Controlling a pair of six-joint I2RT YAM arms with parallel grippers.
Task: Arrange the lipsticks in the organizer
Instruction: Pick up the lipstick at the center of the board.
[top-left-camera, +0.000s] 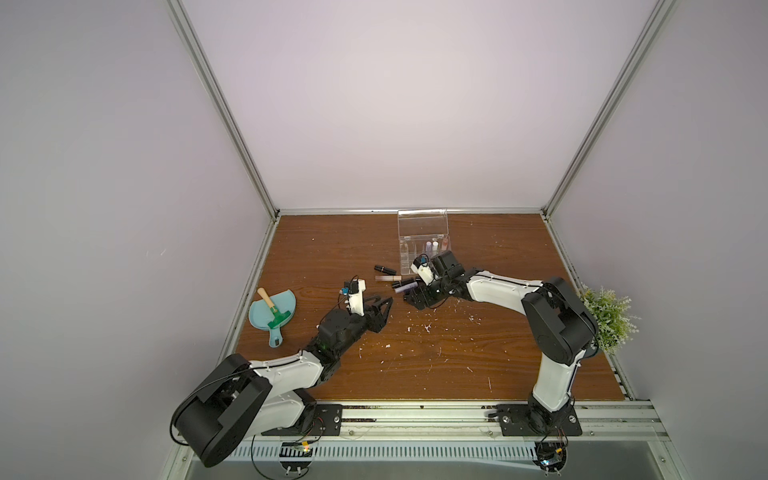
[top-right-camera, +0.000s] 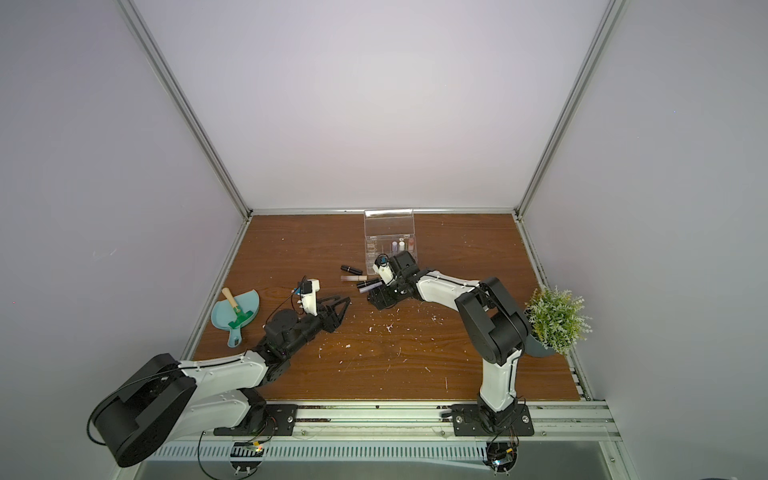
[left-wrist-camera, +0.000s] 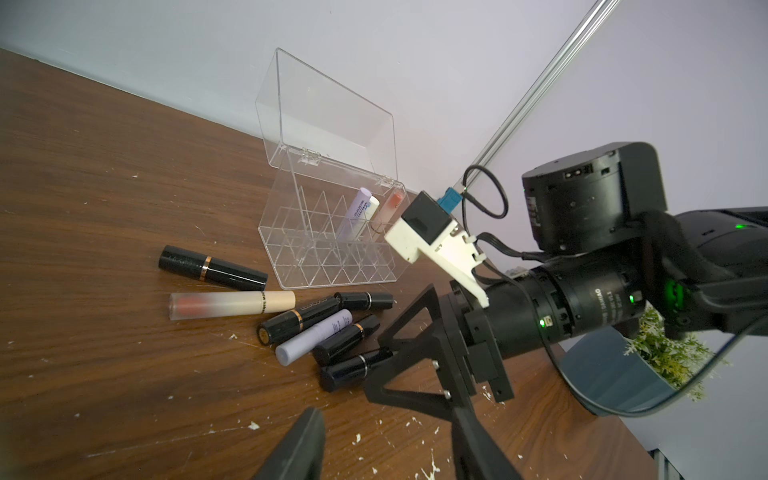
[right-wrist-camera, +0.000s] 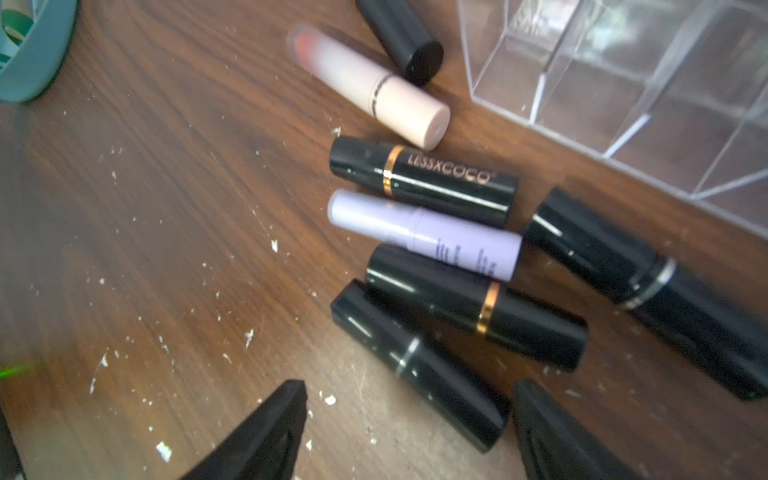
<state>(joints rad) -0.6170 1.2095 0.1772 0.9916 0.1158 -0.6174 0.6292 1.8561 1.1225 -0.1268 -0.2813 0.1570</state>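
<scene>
The clear organizer (top-left-camera: 405, 253) (left-wrist-camera: 332, 266) stands at the back of the table with its lid up. A lilac lipstick (left-wrist-camera: 359, 208), a white one and a peach one (left-wrist-camera: 390, 205) stand in its cells. Several more lipsticks (top-left-camera: 405, 284) (top-right-camera: 370, 284) lie loose in front of it: black ones, a lilac one (right-wrist-camera: 424, 235) and a peach one (right-wrist-camera: 370, 83). My right gripper (right-wrist-camera: 409, 390) (left-wrist-camera: 374, 365) is open, low at this pile. The near end of a black silver-banded lipstick (right-wrist-camera: 415, 361) lies between its fingers, close to one finger. My left gripper (left-wrist-camera: 386, 415) (top-left-camera: 388, 301) is open and empty, left of the pile.
A teal dustpan (top-left-camera: 270, 316) with a small brush lies at the left edge. A potted plant (top-left-camera: 606, 316) stands at the right edge behind my right arm. White scraps (top-left-camera: 424, 328) are scattered across the wooden table. The organizer's raised lid (top-left-camera: 422, 222) is close to the back wall.
</scene>
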